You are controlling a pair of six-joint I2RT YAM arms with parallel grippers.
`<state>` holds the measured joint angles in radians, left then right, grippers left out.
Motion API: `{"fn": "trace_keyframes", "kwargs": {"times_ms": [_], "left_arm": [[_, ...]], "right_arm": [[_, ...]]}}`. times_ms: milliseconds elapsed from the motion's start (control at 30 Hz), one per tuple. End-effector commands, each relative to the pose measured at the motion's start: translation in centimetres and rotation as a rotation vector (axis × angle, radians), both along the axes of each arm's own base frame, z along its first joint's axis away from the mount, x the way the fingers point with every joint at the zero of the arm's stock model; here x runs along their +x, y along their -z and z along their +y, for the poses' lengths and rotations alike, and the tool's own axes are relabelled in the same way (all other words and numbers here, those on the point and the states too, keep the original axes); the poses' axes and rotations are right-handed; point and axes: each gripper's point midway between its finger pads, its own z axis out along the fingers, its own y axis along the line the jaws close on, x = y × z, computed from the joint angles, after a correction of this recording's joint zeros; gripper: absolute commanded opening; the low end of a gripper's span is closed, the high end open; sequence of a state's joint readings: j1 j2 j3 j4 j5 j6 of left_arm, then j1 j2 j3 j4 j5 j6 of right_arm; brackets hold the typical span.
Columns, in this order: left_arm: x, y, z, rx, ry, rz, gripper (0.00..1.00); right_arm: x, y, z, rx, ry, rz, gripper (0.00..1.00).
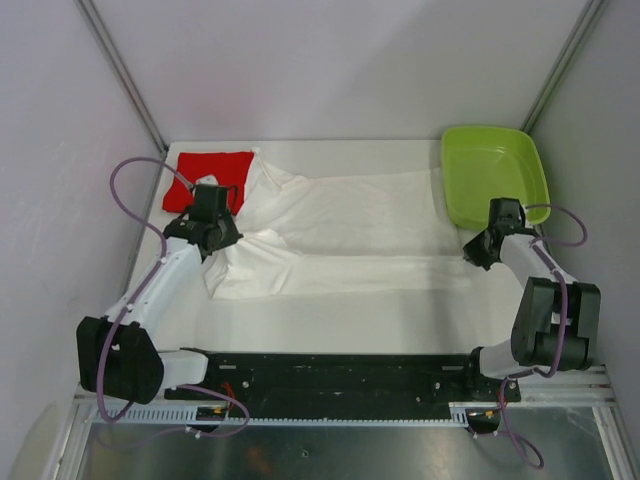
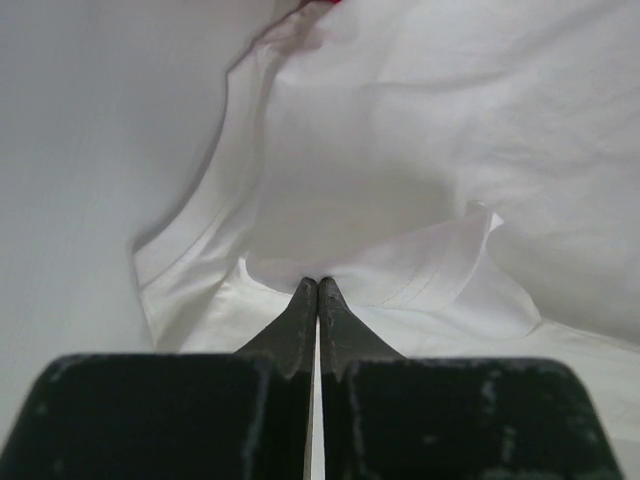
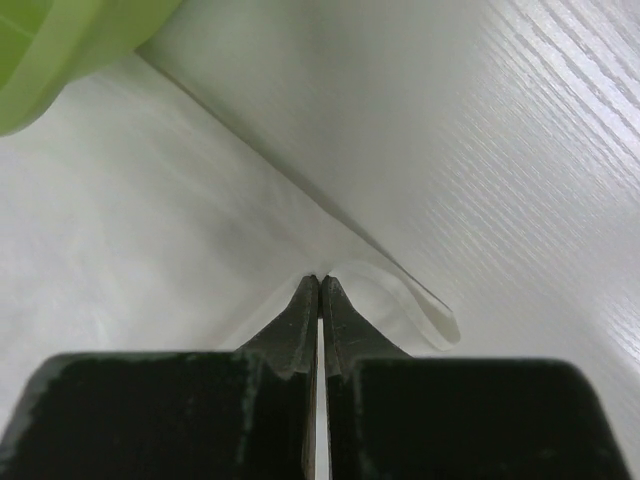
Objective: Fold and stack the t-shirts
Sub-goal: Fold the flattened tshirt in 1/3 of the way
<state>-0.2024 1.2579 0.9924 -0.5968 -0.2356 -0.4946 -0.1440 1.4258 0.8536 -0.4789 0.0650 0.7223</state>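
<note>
The white t-shirt (image 1: pixel 350 235) lies spread across the middle of the table, folded lengthways; no print patch shows. My left gripper (image 1: pixel 222 243) is shut on its left edge, and in the left wrist view the tips (image 2: pixel 317 283) pinch a fold of white cloth (image 2: pixel 400 180). My right gripper (image 1: pixel 470 250) is shut on the shirt's right edge; in the right wrist view the tips (image 3: pixel 319 280) pinch the white hem (image 3: pixel 420 310). The red t-shirt (image 1: pixel 205 178) lies folded at the back left, behind the left gripper, with a sliver of it showing in the left wrist view (image 2: pixel 318 3).
A lime-green plastic tray (image 1: pixel 492 172) stands at the back right, just behind the right gripper; its corner shows in the right wrist view (image 3: pixel 60 40). Grey walls close in the left, right and back. The black base rail (image 1: pixel 340 375) runs along the near edge.
</note>
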Motion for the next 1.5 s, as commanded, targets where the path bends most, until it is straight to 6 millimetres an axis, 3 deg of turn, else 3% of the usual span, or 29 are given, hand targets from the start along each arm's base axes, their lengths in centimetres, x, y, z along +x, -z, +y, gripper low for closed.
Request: {"fn": "trace_keyframes", "kwargs": {"times_ms": [0, 200, 867, 1233, 1467], "left_arm": [[1.7, -2.1, 1.1, 0.050, -0.029, -0.081, 0.00], [1.5, -2.1, 1.9, 0.088, -0.046, -0.083, 0.00], [2.3, 0.1, 1.7, 0.110, -0.026, -0.028, 0.00], [4.8, -1.4, -0.6, 0.036, 0.053, -0.069, 0.00], [5.5, -0.7, -1.4, 0.010, 0.073, -0.052, 0.00]], "right_arm": [[2.9, -1.4, -0.1, -0.013, -0.014, -0.079, 0.00], [3.6, -1.3, 0.1, -0.014, -0.020, -0.082, 0.00], [4.6, 0.0, 0.9, -0.021, -0.069, -0.061, 0.00], [4.6, 0.0, 0.8, -0.031, -0.074, -0.061, 0.00], [4.6, 0.2, 0.8, -0.032, -0.082, -0.057, 0.00]]}}
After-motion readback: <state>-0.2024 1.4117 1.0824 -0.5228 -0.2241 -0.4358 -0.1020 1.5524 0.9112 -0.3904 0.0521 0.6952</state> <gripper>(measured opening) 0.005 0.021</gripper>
